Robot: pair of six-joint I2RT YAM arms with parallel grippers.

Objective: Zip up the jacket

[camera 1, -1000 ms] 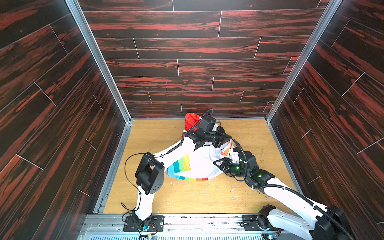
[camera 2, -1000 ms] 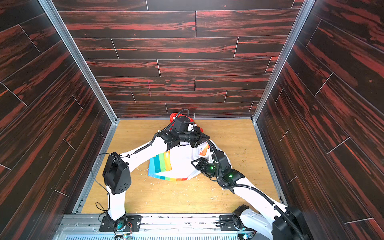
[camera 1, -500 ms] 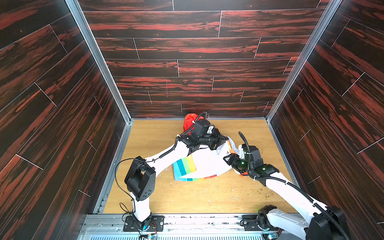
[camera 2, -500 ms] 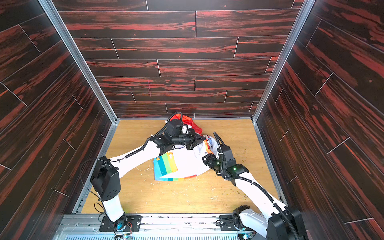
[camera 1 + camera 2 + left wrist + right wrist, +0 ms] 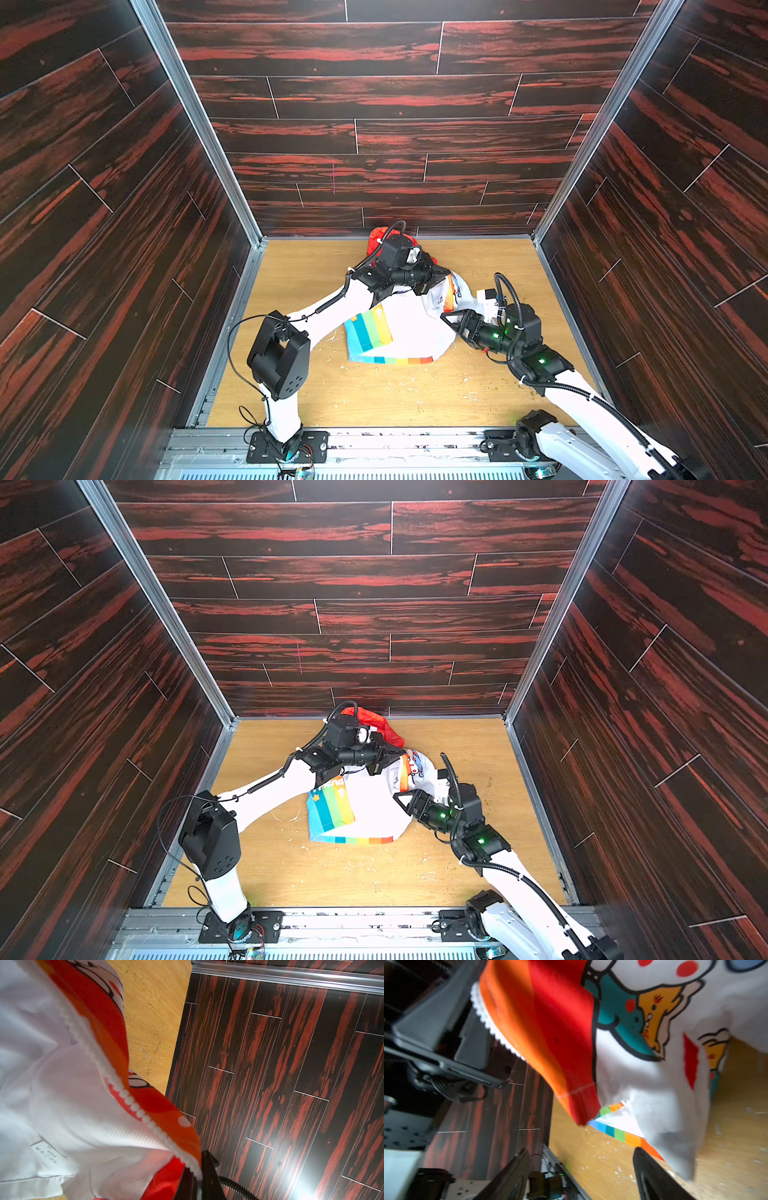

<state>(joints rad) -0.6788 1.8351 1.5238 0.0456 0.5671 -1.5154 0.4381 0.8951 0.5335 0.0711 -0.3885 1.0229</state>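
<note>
The jacket [image 5: 409,332] [image 5: 370,812] lies bunched on the wooden floor, white with a rainbow panel and hem. Its red hood [image 5: 376,241] [image 5: 384,727] is against the back wall. My left gripper [image 5: 440,277] [image 5: 392,757] is shut on the jacket's orange front edge with the white zipper teeth [image 5: 135,1105], holding it raised; the grip shows in the left wrist view [image 5: 197,1176]. My right gripper [image 5: 451,321] [image 5: 402,801] [image 5: 581,1150] is open beside the jacket's right side, with nothing between its fingers. The cartoon-print front [image 5: 643,1064] hangs just beyond it.
The wooden floor [image 5: 415,395] is strewn with small white flecks. Dark red-streaked walls [image 5: 374,124] close in three sides, with aluminium rails [image 5: 245,299] along the floor edges. The left arm's elbow [image 5: 278,357] stands at the front left.
My right gripper's jaws have opened wider and it has drawn slightly right of the fabric. The left arm's elbow has swung; its gripper keeps its hold on the front edge.
</note>
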